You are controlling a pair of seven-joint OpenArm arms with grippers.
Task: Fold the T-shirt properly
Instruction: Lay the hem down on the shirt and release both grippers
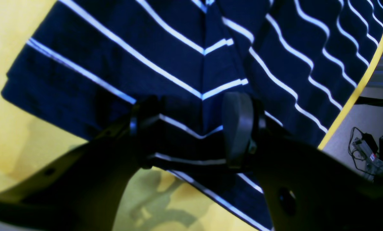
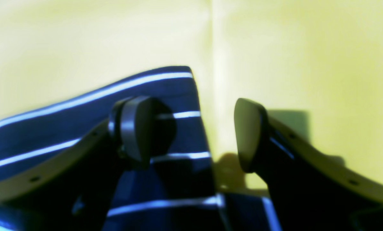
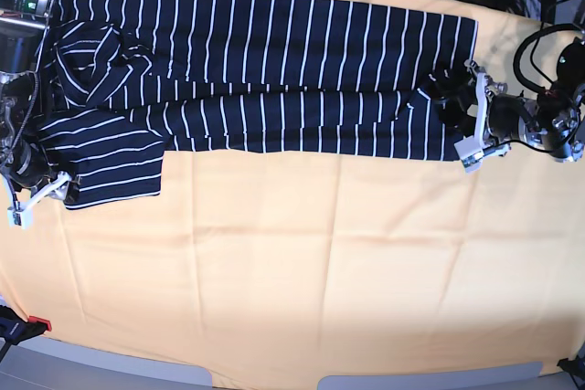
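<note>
T-shirt (image 3: 265, 70) lies spread along the far side of the yellow-covered desk (image 3: 302, 271), one sleeve folded down at the base view's left. The left gripper (image 1: 191, 128) hovers at the shirt's hem end, fingers (image 1: 238, 128) part open, above the cloth without pinching it. The right gripper (image 2: 191, 134) hovers released over the sleeve corner.

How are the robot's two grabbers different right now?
The left gripper has its jaws part open above a fold of the T-shirt; the right gripper has one jaw over a shirt corner, the other over bare yellow table. Both stand wide apart at opposite ends of the shirt.
</note>
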